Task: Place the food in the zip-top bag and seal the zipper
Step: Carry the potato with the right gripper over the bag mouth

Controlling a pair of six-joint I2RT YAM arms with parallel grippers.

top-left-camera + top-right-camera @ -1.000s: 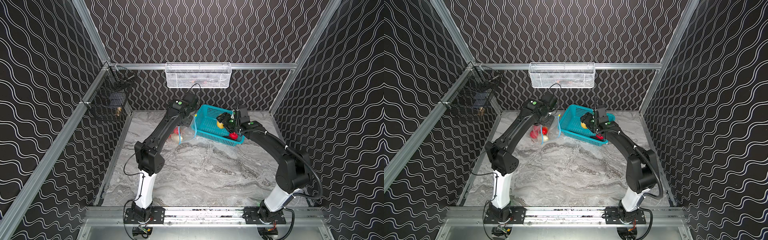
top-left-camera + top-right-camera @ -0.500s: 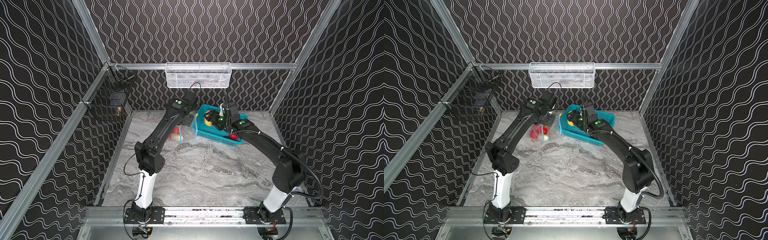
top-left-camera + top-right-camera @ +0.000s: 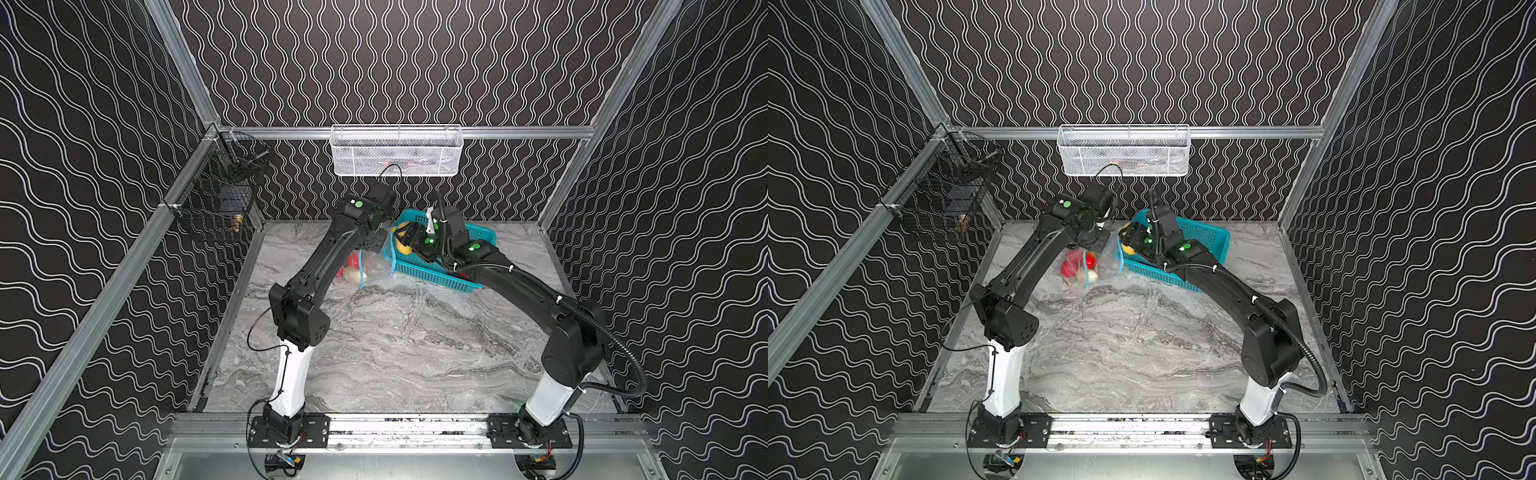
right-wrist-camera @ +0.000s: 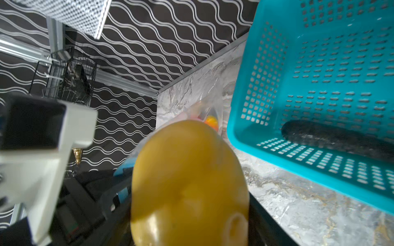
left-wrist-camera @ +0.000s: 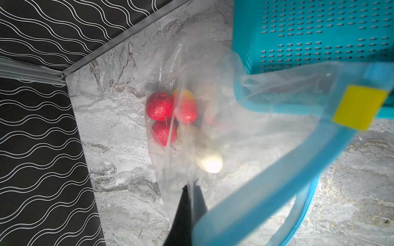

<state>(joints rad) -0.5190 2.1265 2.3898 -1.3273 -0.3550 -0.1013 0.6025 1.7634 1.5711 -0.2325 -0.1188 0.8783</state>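
Evidently the left gripper (image 5: pixel 190 190) pinched an edge of the bag (image 5: pixel 245 132), holding its mouth open beside the basket (image 3: pixel 436 277), so the right gripper (image 3: pixel 404 241), clamped round the potato (image 4: pixel 187 181), could drop it in.

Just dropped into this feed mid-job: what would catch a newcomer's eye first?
The yellow-brown potato fills the right wrist view, clamped in the right gripper beside the teal basket. Next to it, the left gripper pinches the zip-top bag open, red fruits already inside.
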